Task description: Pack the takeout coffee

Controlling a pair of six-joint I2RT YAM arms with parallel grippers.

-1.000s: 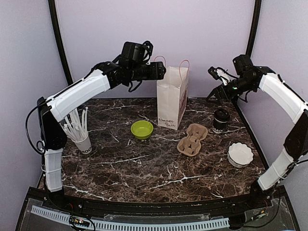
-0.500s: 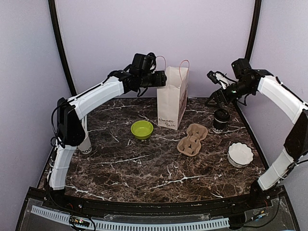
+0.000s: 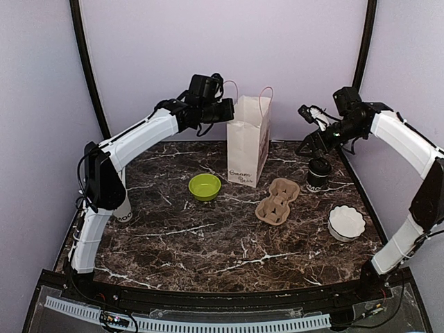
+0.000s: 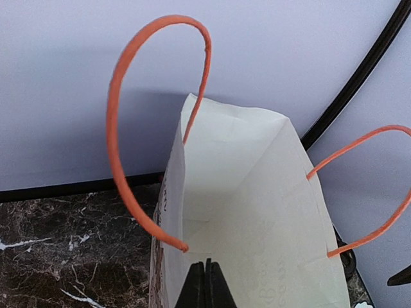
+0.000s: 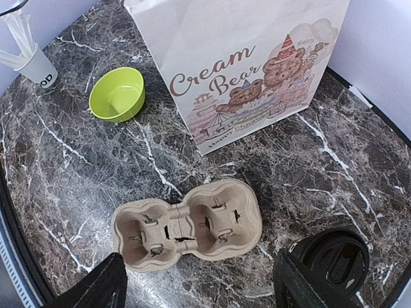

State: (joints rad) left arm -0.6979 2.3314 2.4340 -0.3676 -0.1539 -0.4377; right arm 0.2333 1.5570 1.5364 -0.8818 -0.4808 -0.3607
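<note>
The takeout coffee [image 3: 319, 173], a black cup with its black lid on, stands on the marble right of the white paper bag [image 3: 248, 142]. In the right wrist view the coffee [image 5: 331, 260] lies just outside the right finger. My right gripper [image 3: 313, 123] hovers above it, open [image 5: 199, 287] and holding nothing. My left gripper [image 3: 227, 109] is at the bag's upper left rim. In the left wrist view it is shut [image 4: 207, 264], its tips over the bag's open mouth [image 4: 250, 192] between the orange handles. No paper shows between the tips.
A cardboard cup carrier [image 3: 277, 200] lies in front of the bag, and a lime-green bowl [image 3: 205, 186] sits left of it. A white fluted dish [image 3: 346, 222] is at the right front. The cup of straws [image 3: 123, 210] is mostly hidden behind the left arm.
The left arm lowered its gripper at the bag's rim, then the gripper went from open to shut. The right gripper dipped slightly toward the coffee.
</note>
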